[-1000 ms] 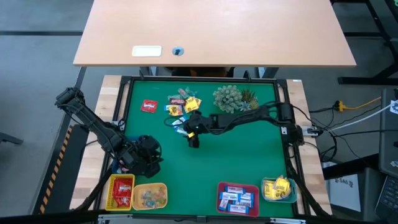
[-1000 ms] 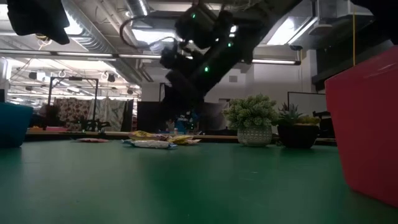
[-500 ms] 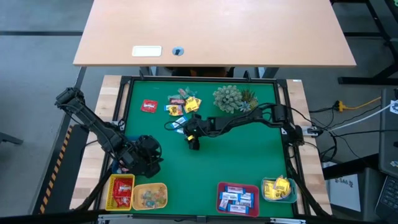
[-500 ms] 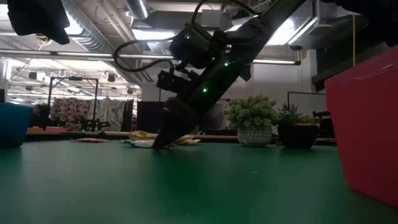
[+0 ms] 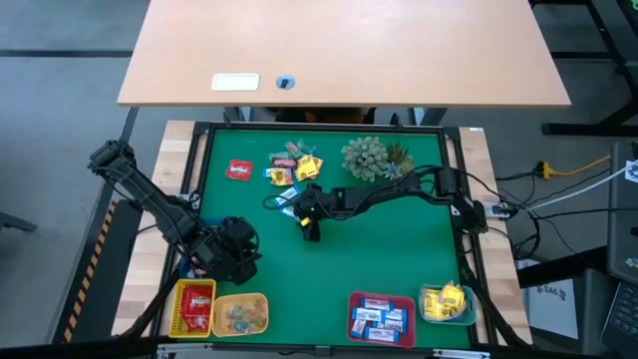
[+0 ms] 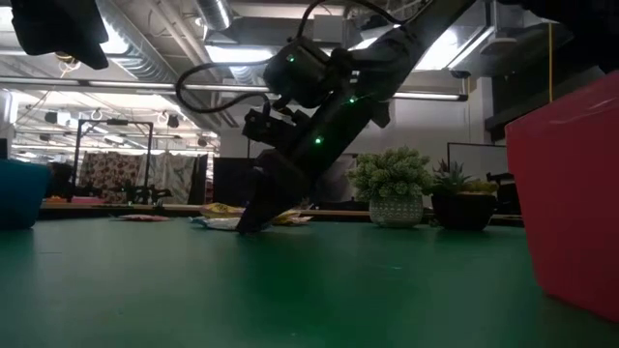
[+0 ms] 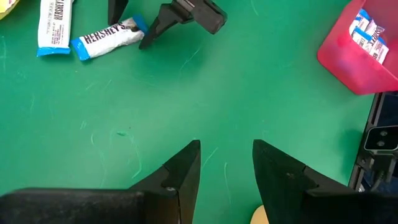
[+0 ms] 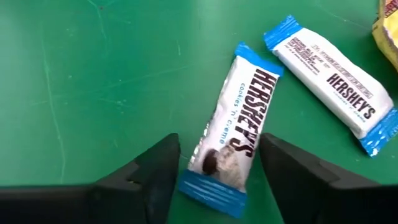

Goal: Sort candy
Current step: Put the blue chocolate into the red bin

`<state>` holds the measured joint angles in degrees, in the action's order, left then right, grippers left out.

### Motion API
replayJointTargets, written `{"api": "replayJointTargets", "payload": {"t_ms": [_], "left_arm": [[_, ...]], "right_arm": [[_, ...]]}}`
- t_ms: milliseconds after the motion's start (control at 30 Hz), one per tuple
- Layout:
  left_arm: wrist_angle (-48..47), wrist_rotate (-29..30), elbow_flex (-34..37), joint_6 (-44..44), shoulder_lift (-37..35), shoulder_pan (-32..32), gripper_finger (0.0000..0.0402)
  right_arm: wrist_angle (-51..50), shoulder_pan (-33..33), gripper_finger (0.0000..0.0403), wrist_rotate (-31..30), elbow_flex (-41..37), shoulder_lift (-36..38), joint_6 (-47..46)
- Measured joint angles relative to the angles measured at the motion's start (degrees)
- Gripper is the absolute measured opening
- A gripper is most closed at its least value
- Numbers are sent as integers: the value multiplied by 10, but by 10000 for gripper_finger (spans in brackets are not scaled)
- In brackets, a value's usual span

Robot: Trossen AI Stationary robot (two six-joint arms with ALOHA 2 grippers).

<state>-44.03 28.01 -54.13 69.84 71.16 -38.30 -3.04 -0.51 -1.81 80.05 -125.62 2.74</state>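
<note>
Loose candy lies at the worktop's far side left of the plant, right claw straddling one bar, left claw near-left behind two of the four trays.

From above, you cannot read the small wrapped sweets heaped at the far side of the green table. The yellow wrapper is cut off in the right wrist view.
</note>
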Motion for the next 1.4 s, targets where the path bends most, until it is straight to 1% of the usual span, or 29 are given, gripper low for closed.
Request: {"api": "replayJointTargets", "payload": {"t_ms": [233,467,733,900,1000,1200,1400], "left_arm": [[0,0,0,0,0,0,133],[0,0,0,0,0,0,133],[0,0,0,0,0,0,133],[0,0,0,0,0,0,133],[0,0,0,0,0,0,133],[1,0,1,0,0,-3,133],[2,0,0,1,0,-19,133]], "right_arm": [[-1,2,168,2,0,0,1],[0,1,140,21,-1,-1,1],[1,1,136,25,-1,-1,1],[1,1,136,48,-2,3,1],[-16,1,136,56,9,7,2],[-59,2,136,75,66,7,2],[-186,6,136,96,150,8,1]]}}
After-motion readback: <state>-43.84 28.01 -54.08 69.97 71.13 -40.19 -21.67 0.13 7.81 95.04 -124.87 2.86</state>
